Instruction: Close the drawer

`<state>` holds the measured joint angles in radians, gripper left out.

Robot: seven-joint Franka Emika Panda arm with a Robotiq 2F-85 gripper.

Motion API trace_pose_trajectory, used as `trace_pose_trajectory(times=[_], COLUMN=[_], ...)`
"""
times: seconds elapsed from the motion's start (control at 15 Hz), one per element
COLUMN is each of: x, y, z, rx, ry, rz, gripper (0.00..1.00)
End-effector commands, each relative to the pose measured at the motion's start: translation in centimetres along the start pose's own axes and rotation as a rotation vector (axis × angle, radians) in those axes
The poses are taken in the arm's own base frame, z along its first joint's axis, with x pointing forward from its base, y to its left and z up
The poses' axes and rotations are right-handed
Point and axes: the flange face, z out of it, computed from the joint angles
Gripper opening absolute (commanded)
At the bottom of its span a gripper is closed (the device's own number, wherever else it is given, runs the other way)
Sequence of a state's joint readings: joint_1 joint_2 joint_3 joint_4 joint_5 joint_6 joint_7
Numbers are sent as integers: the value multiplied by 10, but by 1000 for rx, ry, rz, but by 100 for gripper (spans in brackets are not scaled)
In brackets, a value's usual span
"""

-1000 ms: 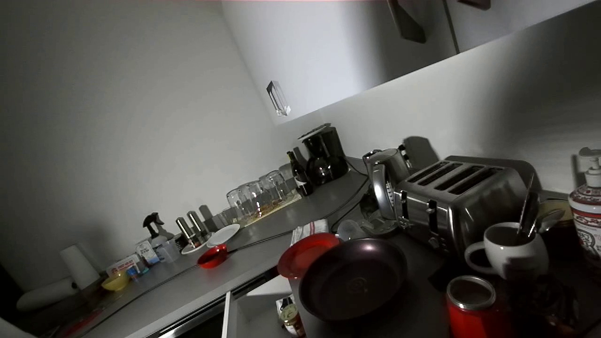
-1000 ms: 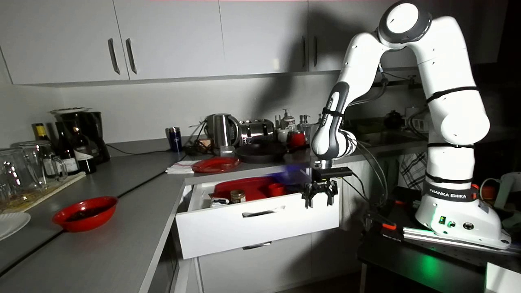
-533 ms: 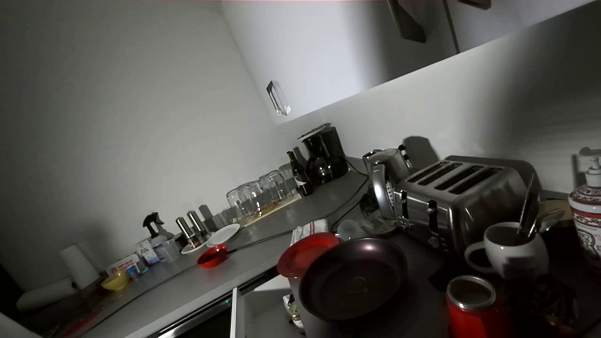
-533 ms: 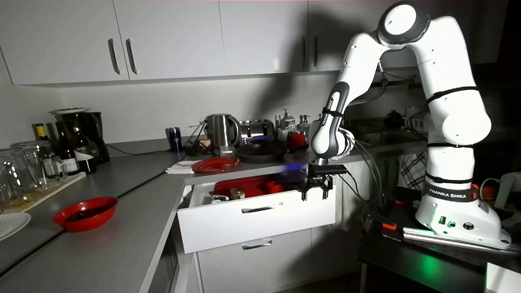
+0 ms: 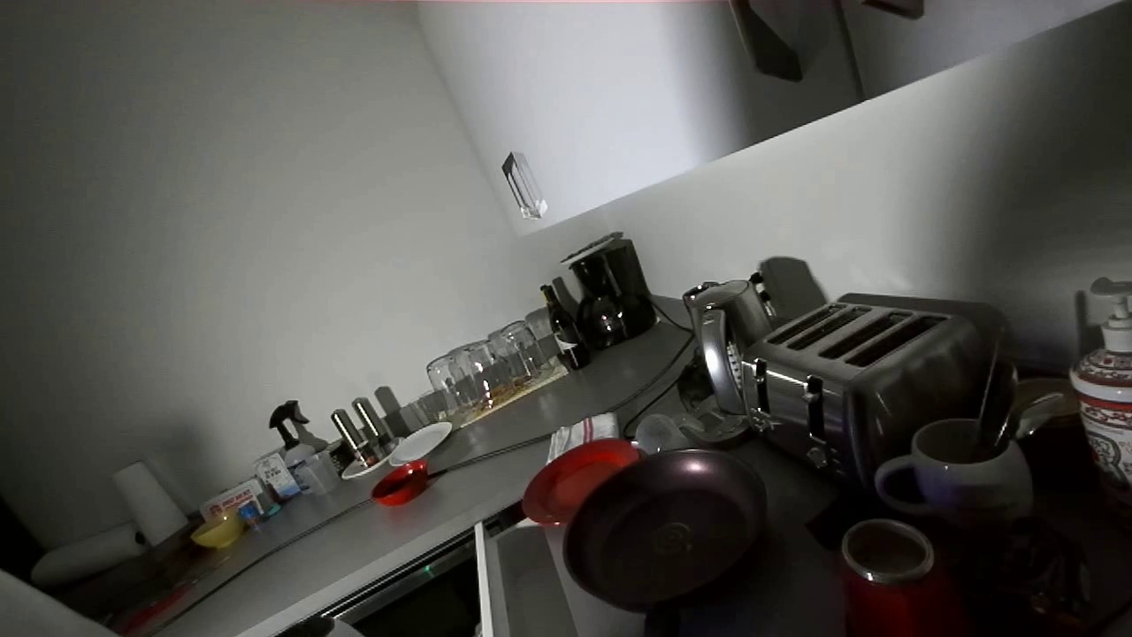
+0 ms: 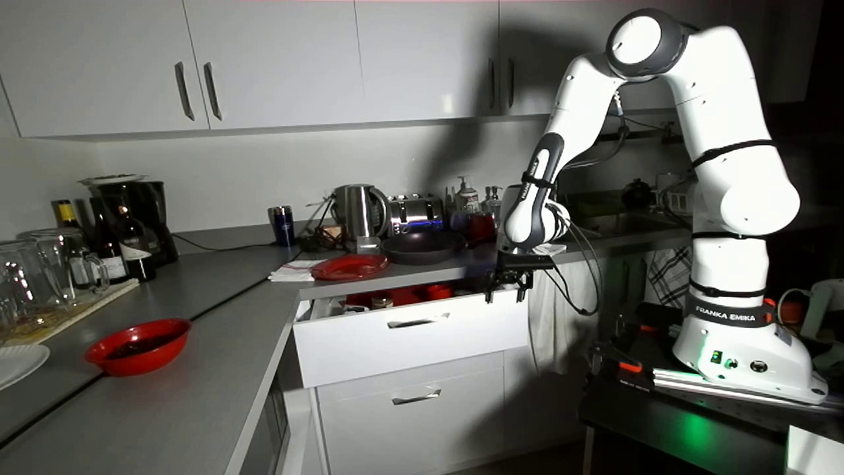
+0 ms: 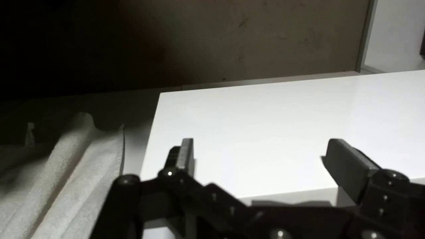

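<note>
While white wall cupboards (image 6: 264, 59) hang high above the drawer (image 6: 412, 343), the grey counter (image 6: 224, 330) runs over it and turns forward past its far end, the one away from the arm (image 6: 732, 132), which stands off the near end and bends toward the drawer. A pale lower front (image 6: 409, 425) lies beneath the drawer, set back from it. The drawer itself sits partway out from under the counter, its panel jutting forward and only a strip of its inside showing. Just beside its near end hangs a cream cloth (image 7: 76, 179). On the counter, a steel toaster (image 5: 871, 385) stands above and behind the drawer, and in both exterior views a dark frying pan (image 5: 663, 522) rests right above it. A red plate (image 5: 570, 482) sits above the drawer's far end, while a red bowl (image 6: 148, 361) lies well apart, beyond that end. Before the panel, close to the near end, the gripper (image 7: 261, 152) points down with its fingers spread wide; whether they touch the panel I cannot tell. A navy tumbler (image 6: 282, 225) stands farther back than the drawer, past its far end. Within the drawer, a red cup (image 6: 438, 291) and a small jar (image 6: 382, 302) show over the panel.
</note>
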<state>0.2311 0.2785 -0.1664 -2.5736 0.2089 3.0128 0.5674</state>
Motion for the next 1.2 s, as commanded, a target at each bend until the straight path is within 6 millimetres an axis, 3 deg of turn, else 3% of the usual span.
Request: trace_pose_trajectory(times=[0.0,0.27,0.47,0.93,1.13], x=[58,123,141,102,48], y=[8,21,21,-5,-26], z=[5,-8,-19,-22,-37], rx=[-14,-17,10,55,85], ry=[58,95,116,53,20], rz=[80,178,199,134,-17], gripper=[100,100,100,100,100])
